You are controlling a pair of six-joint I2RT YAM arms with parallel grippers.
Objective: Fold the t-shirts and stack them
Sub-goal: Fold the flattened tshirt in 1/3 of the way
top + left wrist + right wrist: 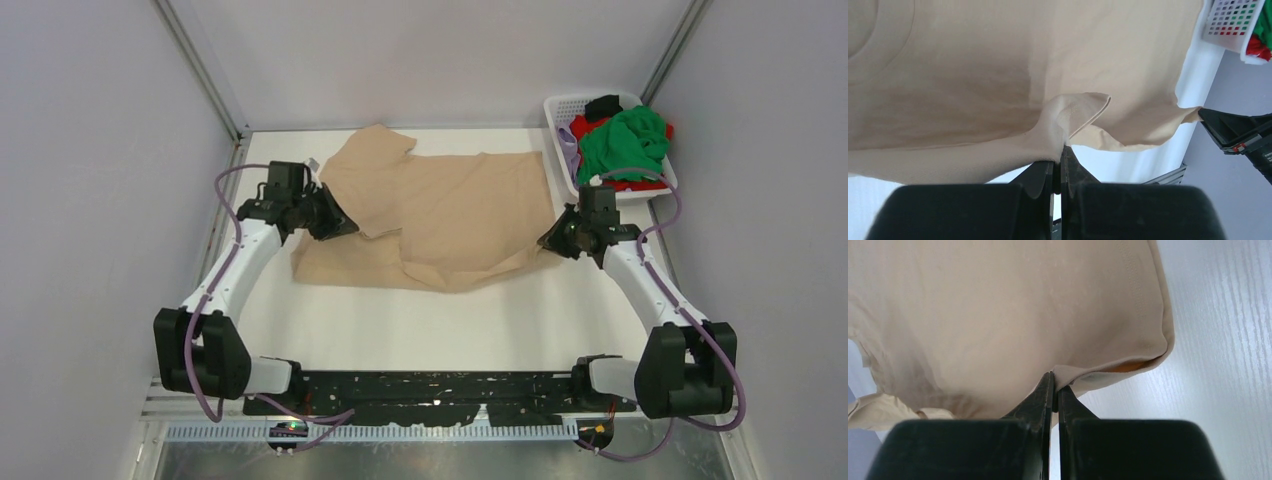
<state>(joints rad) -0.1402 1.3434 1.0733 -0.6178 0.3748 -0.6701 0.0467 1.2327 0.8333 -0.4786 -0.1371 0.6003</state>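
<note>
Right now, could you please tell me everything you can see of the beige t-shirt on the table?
The beige t-shirt is soft, plain tan cloth, spread rumpled and partly folded over itself on the white table, one short sleeve pointing to the far side. The left end effector is shut on its left edge, the right end effector on its right edge.

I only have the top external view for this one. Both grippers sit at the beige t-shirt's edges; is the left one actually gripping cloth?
Observer: Yes. Its wrist view shows the left gripper shut on a pinched-up fold of the beige t-shirt.
Operator: And the right one?
Observer: The right gripper is shut on the cloth's edge beside a folded corner.
Operator: Anything odd at that corner?
Observer: A thin orange sliver shows inside the fold; I cannot tell what it is.
</note>
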